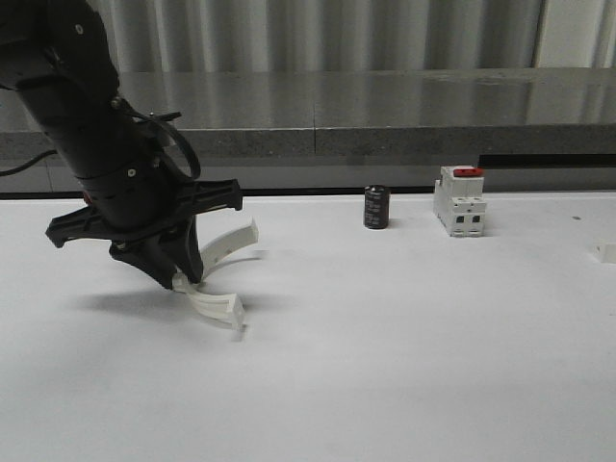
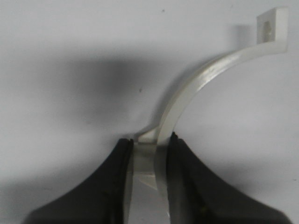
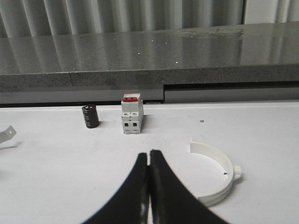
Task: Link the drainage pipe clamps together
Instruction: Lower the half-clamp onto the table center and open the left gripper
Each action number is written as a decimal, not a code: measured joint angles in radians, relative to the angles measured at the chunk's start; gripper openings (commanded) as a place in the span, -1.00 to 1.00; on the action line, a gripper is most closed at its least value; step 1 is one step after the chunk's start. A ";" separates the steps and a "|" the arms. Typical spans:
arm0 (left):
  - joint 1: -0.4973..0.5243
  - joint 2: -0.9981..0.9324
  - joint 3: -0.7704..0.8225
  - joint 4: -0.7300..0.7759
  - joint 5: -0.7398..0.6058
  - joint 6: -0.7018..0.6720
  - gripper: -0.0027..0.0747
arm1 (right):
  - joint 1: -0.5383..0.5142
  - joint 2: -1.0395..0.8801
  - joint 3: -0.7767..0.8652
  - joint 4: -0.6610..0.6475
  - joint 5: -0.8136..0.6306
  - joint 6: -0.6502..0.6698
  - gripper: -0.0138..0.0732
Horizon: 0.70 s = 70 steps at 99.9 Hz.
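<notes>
My left gripper [image 1: 186, 279] is shut on one white drainage pipe clamp [image 1: 229, 243], gripping the half-ring near its middle. One half of the arc curves up to a flat end tab [image 2: 272, 24]; the other half reaches down close to the white table. In the left wrist view the arc [image 2: 201, 79] passes between the black fingers [image 2: 187, 177] of that gripper [image 2: 149, 140]. The second clamp [image 3: 216, 173] lies flat on the table, just beside my right gripper [image 3: 149, 153]. That gripper is shut with nothing in it. A white bit [image 1: 604, 252] sits at the front view's right edge.
A small black cylinder [image 1: 376, 207] and a white breaker with a red switch [image 1: 458, 200] stand at the back of the table, also seen as the cylinder [image 3: 90, 116] and breaker [image 3: 131, 115]. A grey ledge [image 1: 385, 115] runs behind the table.
</notes>
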<state>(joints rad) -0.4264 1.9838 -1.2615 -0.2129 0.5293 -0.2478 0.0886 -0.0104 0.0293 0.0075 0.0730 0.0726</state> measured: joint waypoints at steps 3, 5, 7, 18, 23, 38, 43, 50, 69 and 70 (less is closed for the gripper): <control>0.000 0.000 0.000 0.000 0.000 0.000 -0.89 | 0.000 0.000 0.000 0.000 0.000 0.000 -0.84; 0.000 0.000 0.000 0.000 0.000 0.000 -0.89 | 0.000 0.000 0.000 0.000 0.000 0.000 -0.84; 0.000 0.000 0.000 0.000 0.000 0.000 -0.89 | 0.000 0.000 0.000 0.000 0.000 0.000 -0.84; 0.000 0.000 -0.002 0.000 0.000 -0.002 -0.88 | 0.000 0.000 0.000 0.000 0.000 0.000 -0.84; 0.000 0.001 -0.004 0.000 0.004 -0.002 -0.81 | 0.000 0.000 0.000 0.000 0.000 0.000 -0.84; 0.000 0.006 -0.015 0.000 0.015 -0.006 -0.41 | 0.000 0.000 0.000 0.000 0.000 0.000 -0.84; 0.000 0.008 -0.022 0.002 0.023 -0.005 -0.24 | 0.000 0.000 0.000 0.000 0.000 0.000 -0.84; 0.000 0.014 -0.037 0.002 0.039 -0.005 -0.01 | 0.000 0.000 0.000 0.000 0.000 0.000 -0.84; -0.001 0.018 -0.080 0.002 0.078 -0.005 0.27 | 0.000 0.000 0.000 0.000 0.000 0.000 -0.84; -0.001 0.018 -0.083 0.002 0.079 -0.005 0.26 | 0.000 0.000 0.000 0.000 0.000 0.000 -0.84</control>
<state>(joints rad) -0.4271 2.0015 -1.3445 -0.2105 0.6087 -0.2531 0.0886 -0.0104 0.0293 0.0075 0.0730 0.0726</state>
